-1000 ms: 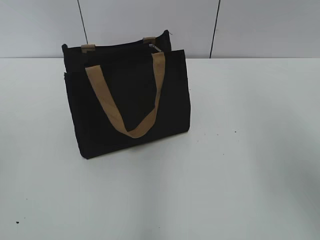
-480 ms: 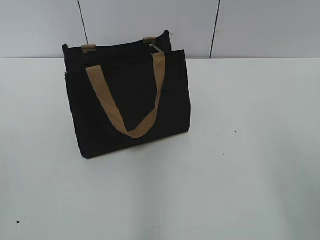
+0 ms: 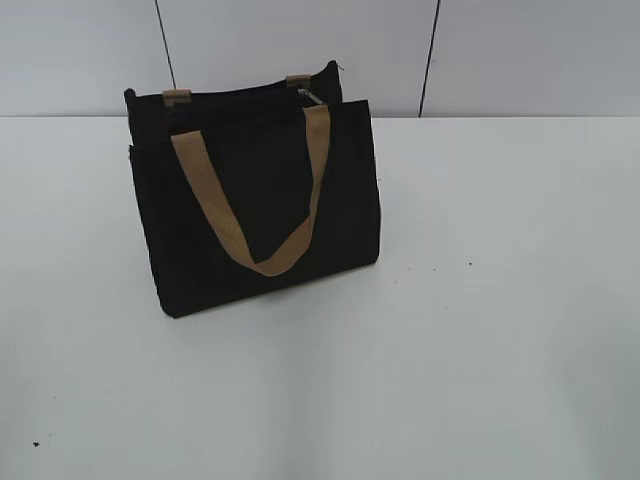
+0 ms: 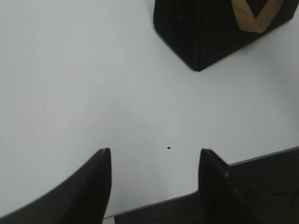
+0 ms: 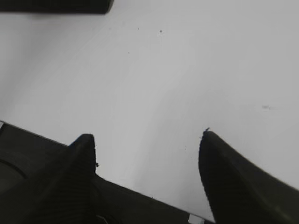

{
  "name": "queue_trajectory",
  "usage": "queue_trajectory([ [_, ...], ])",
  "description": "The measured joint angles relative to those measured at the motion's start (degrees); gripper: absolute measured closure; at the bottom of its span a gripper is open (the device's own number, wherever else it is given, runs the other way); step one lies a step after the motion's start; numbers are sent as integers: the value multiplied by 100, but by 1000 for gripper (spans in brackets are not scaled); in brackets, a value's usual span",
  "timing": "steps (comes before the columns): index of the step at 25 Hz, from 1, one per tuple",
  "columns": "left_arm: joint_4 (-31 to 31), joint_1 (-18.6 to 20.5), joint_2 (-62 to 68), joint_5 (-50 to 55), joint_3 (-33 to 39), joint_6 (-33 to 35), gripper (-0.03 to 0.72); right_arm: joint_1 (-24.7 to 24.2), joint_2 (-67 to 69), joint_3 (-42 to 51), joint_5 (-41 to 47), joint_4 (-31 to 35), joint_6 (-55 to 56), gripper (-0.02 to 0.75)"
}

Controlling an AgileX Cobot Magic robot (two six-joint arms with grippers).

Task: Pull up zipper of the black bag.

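The black bag (image 3: 255, 195) stands upright on the white table at the back left of the exterior view, its tan handle (image 3: 250, 200) hanging down the front. The zipper line runs along its top edge, and a small silvery pull (image 3: 309, 95) shows near the right tan tab. No arm shows in the exterior view. In the left wrist view my left gripper (image 4: 154, 156) is open and empty over the table's near edge, the bag's lower corner (image 4: 201, 32) far ahead. My right gripper (image 5: 147, 137) is open and empty; the bag's edge (image 5: 56, 5) shows at the top left.
The white table (image 3: 480, 300) spreads around the bag, with a few dark specks (image 4: 168, 148). A grey panelled wall (image 3: 500, 50) stands behind it. The table's front edge (image 4: 154, 203) lies just under both grippers.
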Motion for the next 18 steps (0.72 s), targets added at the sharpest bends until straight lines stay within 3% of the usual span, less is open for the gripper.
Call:
queue_trajectory([
  [5, -10, -327, 0, -33, 13, -151, 235, 0, -849, 7, 241, 27, -115, 212],
  [10, 1068, -37, 0, -291, 18, -1655, 260, 0, -1576, 147, 548, 27, -319, 212],
  [18, 1163, 70, -36, -654, 185, -1855, 265, 0, -1941, 159, 591, -38, -258, 212],
])
